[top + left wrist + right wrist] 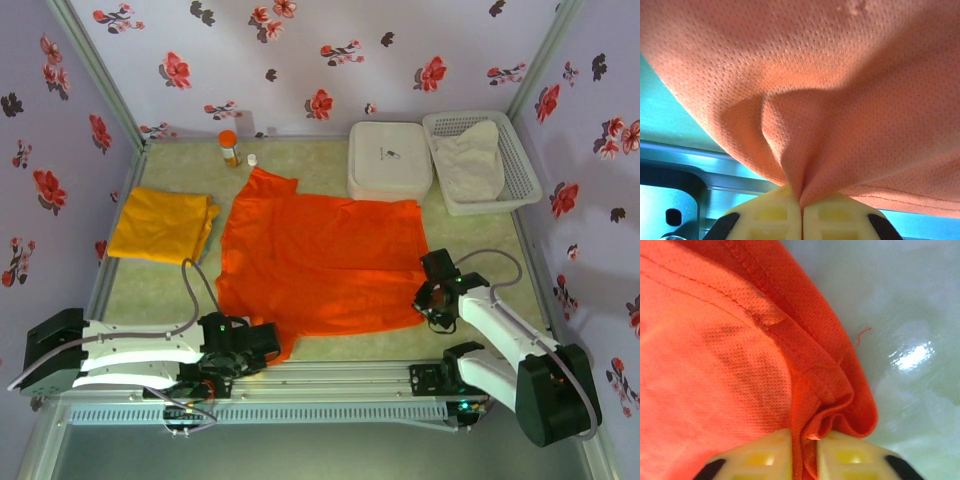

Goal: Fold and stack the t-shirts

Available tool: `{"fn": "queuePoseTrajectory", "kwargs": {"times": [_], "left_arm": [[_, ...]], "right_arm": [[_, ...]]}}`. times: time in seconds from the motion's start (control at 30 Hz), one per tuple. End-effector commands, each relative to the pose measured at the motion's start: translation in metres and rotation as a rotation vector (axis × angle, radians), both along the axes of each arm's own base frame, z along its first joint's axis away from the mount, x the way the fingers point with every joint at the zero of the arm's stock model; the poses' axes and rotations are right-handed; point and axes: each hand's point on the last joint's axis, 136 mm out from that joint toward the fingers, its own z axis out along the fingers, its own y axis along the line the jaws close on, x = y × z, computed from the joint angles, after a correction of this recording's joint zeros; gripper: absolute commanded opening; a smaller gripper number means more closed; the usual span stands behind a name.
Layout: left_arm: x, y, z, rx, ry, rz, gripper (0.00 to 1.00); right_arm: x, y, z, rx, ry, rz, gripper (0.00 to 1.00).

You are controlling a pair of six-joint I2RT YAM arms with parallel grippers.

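Floral-papered walls around pale green table. Ahead and to the left of left gripper, well apart: mustard t-shirt, lying folded. Left gripper clamped on near-left corner of orange-red t-shirt, cloth gathered into a pinch between closed pads. Ahead of and between both grippers: rest of that shirt, spread flat. Right gripper clenched on near-right hem, bunched seam caught between its pads. Judged step: first fold, both near corners gripped. Next move: lift together, carry near edge forward over the body, with even spacing to avoid slack.
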Motion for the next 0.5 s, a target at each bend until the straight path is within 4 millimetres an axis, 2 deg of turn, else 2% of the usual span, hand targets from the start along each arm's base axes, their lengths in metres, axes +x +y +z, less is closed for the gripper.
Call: {"fn": "queuePoseTrajectory", "kwargs": {"times": [0.0, 0.03, 0.17, 0.27, 0.47], "left_arm": [[0.017, 0.011, 0.007, 0.04, -0.097, 0.031, 0.0], [0.02, 0.011, 0.012, 0.037, -0.112, 0.034, 0.0], [0.037, 0.006, 0.044, -0.022, -0.157, 0.041, 0.0], [0.057, 0.005, 0.081, -0.074, -0.246, 0.053, 0.0], [0.103, 0.023, 0.157, -0.024, -0.415, -0.006, 0.0]], "right_arm": [[0.004, 0.004, 0.003, 0.017, -0.027, 0.013, 0.06], [0.007, 0.006, 0.007, 0.021, -0.039, 0.02, 0.0], [0.023, 0.006, 0.035, 0.018, -0.137, 0.032, 0.0], [0.042, 0.006, 0.07, 0.019, -0.285, 0.042, 0.0], [0.079, 0.009, 0.144, -0.006, -0.529, 0.109, 0.0]]}}
